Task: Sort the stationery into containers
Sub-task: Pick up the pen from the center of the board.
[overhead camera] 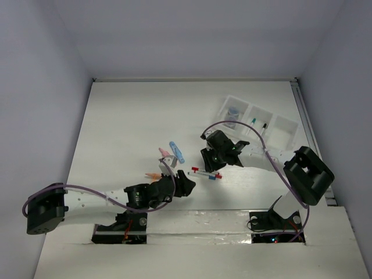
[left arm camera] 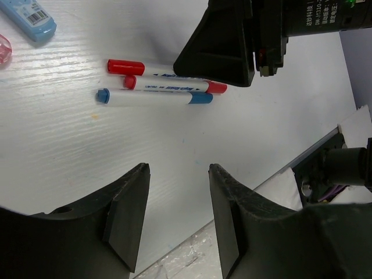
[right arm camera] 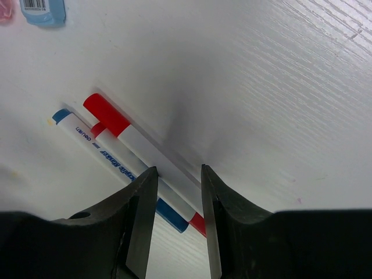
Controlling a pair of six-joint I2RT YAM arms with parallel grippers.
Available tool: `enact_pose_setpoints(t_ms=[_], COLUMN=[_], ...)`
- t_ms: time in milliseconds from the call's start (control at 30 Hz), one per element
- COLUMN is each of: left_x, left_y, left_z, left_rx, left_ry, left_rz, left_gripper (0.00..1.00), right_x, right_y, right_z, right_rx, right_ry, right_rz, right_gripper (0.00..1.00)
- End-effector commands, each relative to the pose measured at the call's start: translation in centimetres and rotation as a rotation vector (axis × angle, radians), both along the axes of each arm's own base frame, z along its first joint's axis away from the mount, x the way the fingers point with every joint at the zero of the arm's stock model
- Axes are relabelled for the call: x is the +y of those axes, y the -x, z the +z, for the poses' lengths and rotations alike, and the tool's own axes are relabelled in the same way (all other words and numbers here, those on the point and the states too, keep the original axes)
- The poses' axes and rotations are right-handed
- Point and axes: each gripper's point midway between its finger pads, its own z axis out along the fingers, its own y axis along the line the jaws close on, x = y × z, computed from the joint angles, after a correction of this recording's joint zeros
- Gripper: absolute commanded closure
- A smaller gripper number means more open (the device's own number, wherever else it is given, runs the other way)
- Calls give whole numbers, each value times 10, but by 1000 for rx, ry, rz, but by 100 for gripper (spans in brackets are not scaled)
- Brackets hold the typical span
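A pen pick-up is being judged as the step in hand. The right gripper is being poised directly over the three pens, with its jaws spread and nothing pinched between them. In the right wrist view, the gap is being lined up over the barrel of the long-capped red pen.

The pens are lying on the table, well apart from the tray, off its near-left side. The left gripper is being kept farther from the tray than the pens are, its jaws likewise spread and empty.

A straight descent and a closing on one barrel are being called for next. After that, the pen is to be carried to the tray's middle compartment, where two other pens are lying. Since the three barrels are lying side by side and touching, care is being demanded so that only one is caught.

The pens are being seen as thin white printed barrels: one with a long red cap, one red at both ends, one blue at both ends.
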Motion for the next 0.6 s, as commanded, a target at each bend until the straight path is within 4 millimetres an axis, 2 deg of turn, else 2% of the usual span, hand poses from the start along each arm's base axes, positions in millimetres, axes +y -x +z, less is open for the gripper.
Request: enact_pose_setpoints(t_ms=[0, 133, 300, 467, 567], left_x=[-6, -5, -4, -3, -2], left_y=[-1, -2, -2, -3, -3], left_z=[10, 8, 4, 3, 2], left_rx=[-9, -10, -4, -3, -4], left_ry=[49, 41, 32, 29, 30], left_rz=[8, 13, 18, 24, 28], left_gripper=[58, 58, 58, 58, 58], right_x=[11, 9, 11, 10, 10], right_y=[-6, -3, -4, 5, 1], right_z=[9, 8, 19, 6, 6], right_rx=[-34, -35, -53, -15, -24], right_ry=[-10, 12, -13, 38, 46], right_rz=[21, 26, 31, 57, 50], right_gripper=[58, 59, 61, 61, 61])
